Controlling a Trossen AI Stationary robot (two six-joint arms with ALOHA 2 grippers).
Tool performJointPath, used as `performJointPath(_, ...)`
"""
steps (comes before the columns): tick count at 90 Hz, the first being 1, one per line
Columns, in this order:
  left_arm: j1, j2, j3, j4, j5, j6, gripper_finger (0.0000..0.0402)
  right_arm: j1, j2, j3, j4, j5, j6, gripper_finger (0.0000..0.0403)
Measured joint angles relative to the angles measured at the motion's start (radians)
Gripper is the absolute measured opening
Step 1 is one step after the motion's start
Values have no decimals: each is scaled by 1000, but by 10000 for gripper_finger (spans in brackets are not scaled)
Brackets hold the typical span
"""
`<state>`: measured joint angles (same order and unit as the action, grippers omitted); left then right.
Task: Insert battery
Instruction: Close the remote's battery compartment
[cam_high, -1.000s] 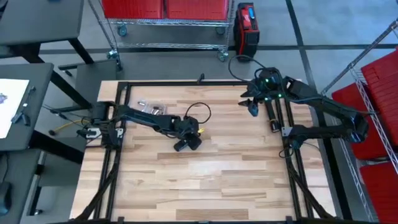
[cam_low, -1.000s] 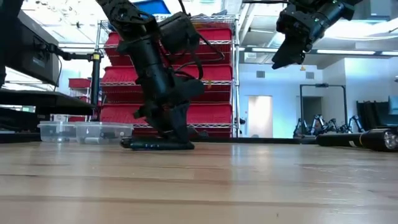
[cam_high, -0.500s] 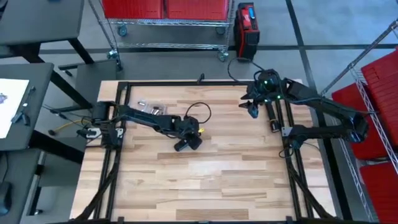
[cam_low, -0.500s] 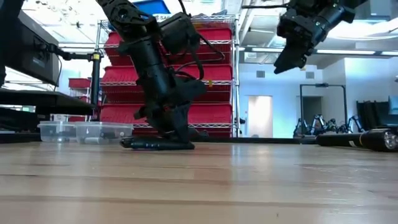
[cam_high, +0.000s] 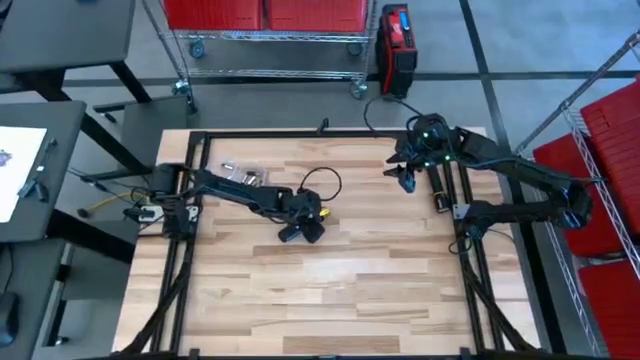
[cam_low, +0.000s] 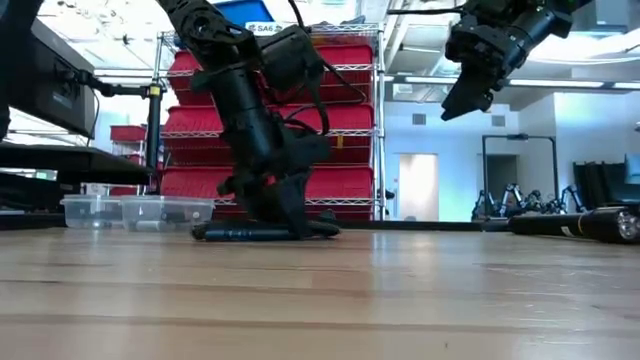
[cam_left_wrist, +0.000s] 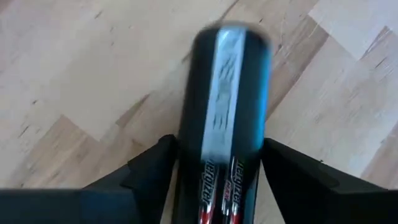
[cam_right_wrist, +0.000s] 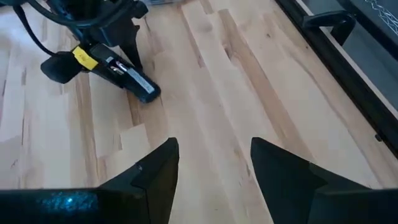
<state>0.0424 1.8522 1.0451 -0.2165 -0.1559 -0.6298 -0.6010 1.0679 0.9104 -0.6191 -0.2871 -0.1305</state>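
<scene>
The flashlight (cam_left_wrist: 227, 112) is pinched by the left pincer (cam_high: 300, 228) low on the counter (cam_high: 350, 290), seemingly steadied for battery insertion, while the right pincer (cam_right_wrist: 214, 165) is held spread and empty above.

Overhead camera straight down on pale wooden table (cam_high: 330, 290), low camera level across it, wrist cameras close above its planks, all sharing it.

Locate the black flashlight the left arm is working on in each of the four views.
High view: flashlight at table centre, under the left gripper.
Low view: lying flat on the table, left of centre.
Left wrist view: fills the middle, between the fingers.
Right wrist view: far off, beside the left arm.
Shared landmark: the left gripper; the right gripper hangs apart, open.
</scene>
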Motion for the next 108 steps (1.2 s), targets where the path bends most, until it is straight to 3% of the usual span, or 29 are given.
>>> performJointPath(39,-4,-7,32,-26,7,13,221,0,23,0,6,0,-1,189)
performJointPath(84,-5,-7,115,-208,46,41,221,86,189,0,79,-2,17,189)
performJointPath(108,-5,-9,203,-303,41,128,221,119,311,0,142,-1,85,189)
